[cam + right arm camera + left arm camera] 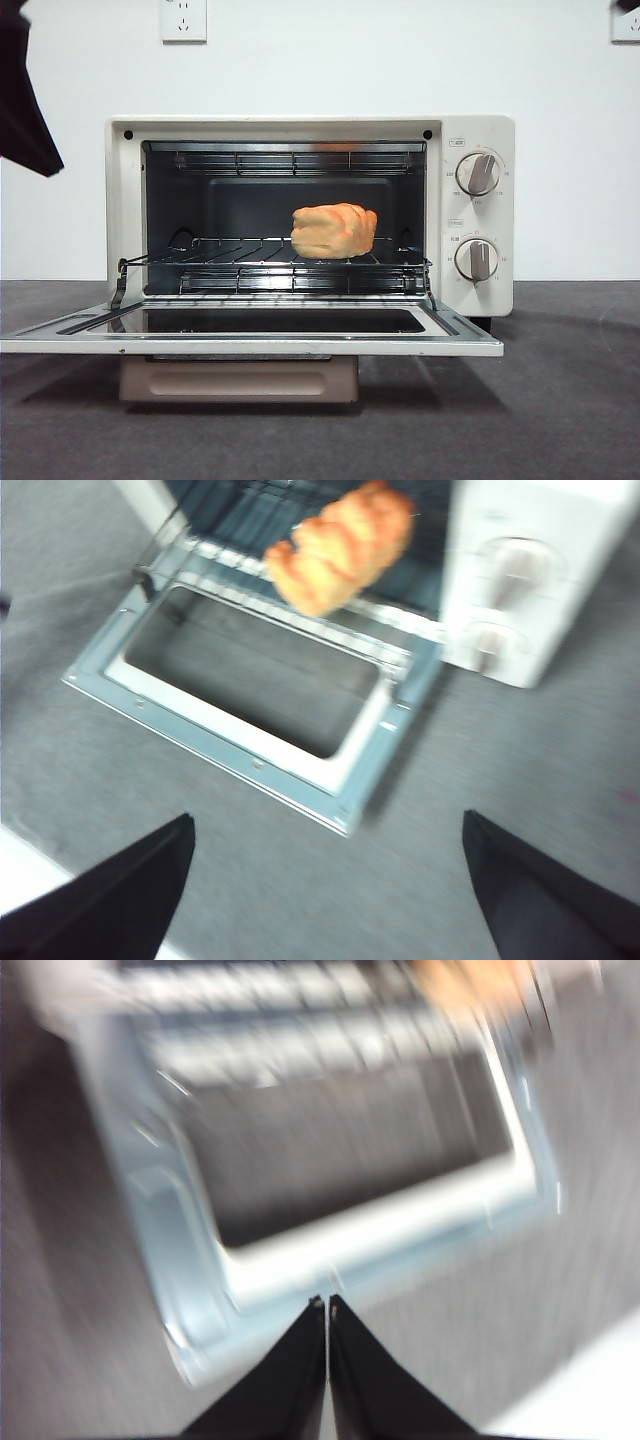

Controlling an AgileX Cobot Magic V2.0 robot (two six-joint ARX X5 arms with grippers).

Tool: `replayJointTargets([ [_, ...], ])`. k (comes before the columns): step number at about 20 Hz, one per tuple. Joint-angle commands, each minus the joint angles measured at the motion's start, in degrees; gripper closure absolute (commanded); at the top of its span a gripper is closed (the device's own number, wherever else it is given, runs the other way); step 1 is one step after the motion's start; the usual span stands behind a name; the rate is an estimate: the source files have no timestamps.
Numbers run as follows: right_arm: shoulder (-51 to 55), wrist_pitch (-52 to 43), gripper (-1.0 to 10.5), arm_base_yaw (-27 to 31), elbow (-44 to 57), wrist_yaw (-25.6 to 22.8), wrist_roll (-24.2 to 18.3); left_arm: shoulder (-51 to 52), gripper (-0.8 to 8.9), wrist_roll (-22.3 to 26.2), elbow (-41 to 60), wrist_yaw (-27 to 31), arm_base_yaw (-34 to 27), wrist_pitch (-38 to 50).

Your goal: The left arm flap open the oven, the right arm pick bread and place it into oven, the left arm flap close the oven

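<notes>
The oven point(310, 215) stands mid-frame on the desk point(560, 400), against the wall point(330, 60) behind it. Its door point(250, 335) lies folded down flat in front, reaching toward the lower frame. Inside, the rack point(270, 262) spans the cavity, and the bread point(334, 230) sits on it, right of centre. Two knobs, one above the other point(478, 173) point(477, 259), are on the oven's right panel. A socket point(183, 18) is on the wall at upper left, another point(626, 25) at the upper right corner. The left hand point(327, 1305) hovers just before the door's front edge; the right hand point(325, 880) hangs over the desk before the door, apart from it.
</notes>
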State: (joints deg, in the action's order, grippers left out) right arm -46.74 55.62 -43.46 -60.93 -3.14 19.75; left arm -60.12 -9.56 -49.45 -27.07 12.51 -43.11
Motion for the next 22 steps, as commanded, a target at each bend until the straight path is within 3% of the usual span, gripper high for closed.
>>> replayJointTargets([
  [1, 2.95, 2.67, 5.2, -0.44, -1.03, -1.33, -0.66, -4.31, 8.04, -0.79, 0.09, -4.28, -6.54, 3.21],
  [4, 7.34, 6.34, 5.2, -0.44, -1.03, -1.46, -0.2, -8.87, 8.04, -4.48, 3.8, -4.74, -10.78, 6.91],
  [10, 13.57, 7.45, 5.2, -0.42, -1.03, -3.52, 0.85, -11.61, 8.04, -10.73, 16.52, -5.9, -11.67, 14.64],
  [13, 14.03, 7.48, 5.2, -0.44, -1.03, -4.44, 0.83, -12.24, 8.04, -11.28, 19.37, -6.62, -11.63, 16.39],
  [16, 13.92, 6.95, 5.2, -0.44, -1.03, -4.72, 0.79, -14.08, 8.04, -11.21, 20.15, -10.95, -11.37, 17.7],
  [22, 13.92, 6.8, 5.2, -0.44, -1.01, -4.83, 0.83, -14.99, 8.04, -12.74, 20.15, -12.07, -11.39, 20.22],
])
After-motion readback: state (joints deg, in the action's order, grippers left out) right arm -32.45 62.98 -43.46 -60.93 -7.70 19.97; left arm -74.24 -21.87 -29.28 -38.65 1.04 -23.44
